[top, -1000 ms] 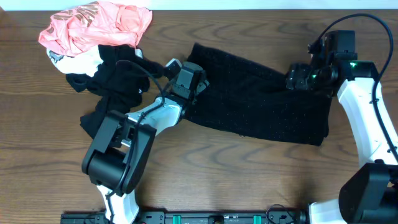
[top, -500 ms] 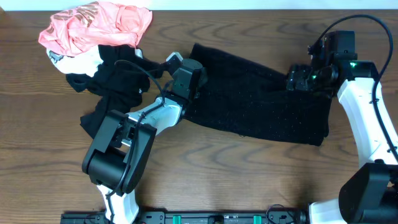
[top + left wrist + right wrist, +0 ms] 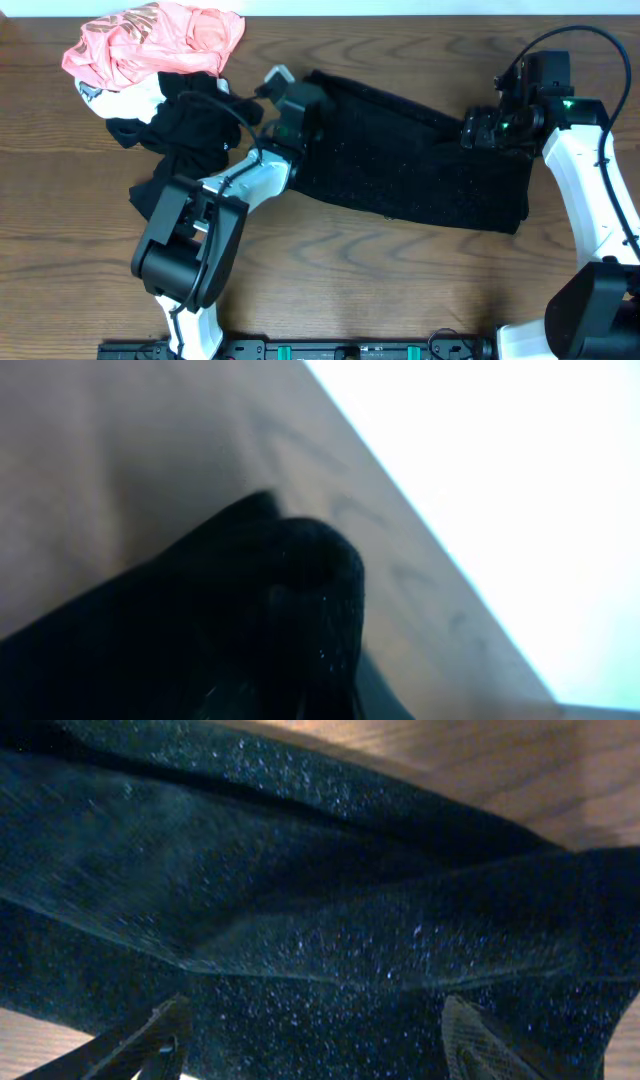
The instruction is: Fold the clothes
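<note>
Two robot arms work over a wooden desk (image 3: 400, 300) where the clothes (image 3: 420, 170), one large black garment of fuzzy knit, lie spread almost flat across the middle and right side. The garment slants from a far corner near the centre of the desk down to a near corner on the right.

At that far corner the left claw (image 3: 284, 100) is pinched together on the fabric. Its wrist camera shows a dark, faintly speckled hump of the clothes (image 3: 290, 590) rising close against the lens and hiding the fingers, with bare wood and a bright wall beyond.

Across the desk the right claw (image 3: 480, 128) hangs over the far right part of the garment with its jaws spread wide. Its two fingers (image 3: 150, 1038) stand well apart at the bottom of its own camera view, and folds of glinting knit fill the space between and beyond them. Whether the tips touch the cloth cannot be told.

A salmon-pink garment (image 3: 160, 40) is heaped at the far left of the desk. A smaller black garment (image 3: 185, 125) lies crumpled just beside it, between the heap and the left arm.
</note>
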Robot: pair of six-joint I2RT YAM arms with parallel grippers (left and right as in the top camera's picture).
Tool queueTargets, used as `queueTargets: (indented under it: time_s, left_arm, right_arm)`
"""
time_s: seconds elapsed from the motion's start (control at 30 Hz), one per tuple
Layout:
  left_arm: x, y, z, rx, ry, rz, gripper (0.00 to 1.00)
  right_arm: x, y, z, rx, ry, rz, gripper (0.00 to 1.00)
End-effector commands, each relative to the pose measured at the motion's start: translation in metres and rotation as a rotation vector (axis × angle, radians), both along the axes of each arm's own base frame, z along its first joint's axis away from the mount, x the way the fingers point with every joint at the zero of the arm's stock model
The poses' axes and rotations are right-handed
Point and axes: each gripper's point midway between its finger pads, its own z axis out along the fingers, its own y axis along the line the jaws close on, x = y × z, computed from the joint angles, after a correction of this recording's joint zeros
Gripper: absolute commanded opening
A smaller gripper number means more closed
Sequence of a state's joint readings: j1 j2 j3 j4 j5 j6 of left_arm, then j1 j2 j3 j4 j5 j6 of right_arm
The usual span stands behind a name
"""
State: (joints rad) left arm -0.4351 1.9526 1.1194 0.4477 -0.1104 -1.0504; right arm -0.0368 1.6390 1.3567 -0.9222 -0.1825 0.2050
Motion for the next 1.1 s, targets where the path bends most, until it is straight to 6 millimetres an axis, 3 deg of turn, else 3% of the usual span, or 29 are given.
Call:
queueTargets:
  time_s: [0.0,0.1,0.2,0.3,0.4,0.53,0.7,0.87,1.07]
  left_arm:
    - [0.023,0.003,0.032,0.003,-0.085,0.028,0.10]
    - [0.034,-0.002,0.039,-0.008,-0.113,0.031,0.11]
    - [0.045,-0.011,0.034,-0.017,-0.127,0.024,0.14]
    - [0.049,-0.019,0.019,-0.012,-0.116,0.015,0.64]
    - [0.048,-0.021,0.001,0.013,-0.089,0.002,0.96]
    - [0.047,-0.021,-0.007,0.086,-0.087,-0.032,0.98]
    - [0.044,-0.031,-0.007,0.129,-0.092,-0.150,0.98]
    - [0.028,-0.024,-0.016,0.201,-0.001,-0.266,0.98]
    - [0.011,-0.003,-0.024,0.452,0.055,-0.399,0.98]
  right_arm:
    - [-0.004,-0.003,0.003,0.001,0.009,-0.018,0.77]
    - [-0.009,-0.003,0.001,0.004,0.032,-0.018,0.74]
    - [-0.013,-0.001,0.003,0.013,0.037,-0.011,0.74]
    - [-0.013,-0.001,0.012,0.005,0.007,0.005,0.76]
    - [-0.012,-0.001,0.029,-0.004,-0.057,0.021,0.80]
    - [-0.014,0.004,0.057,-0.014,-0.149,0.048,0.85]
    - [-0.021,0.021,0.064,-0.009,-0.162,0.094,0.87]
    - [-0.015,0.032,0.048,-0.008,-0.123,0.116,0.86]
    - [0.017,0.038,0.008,0.031,-0.083,0.088,0.85]
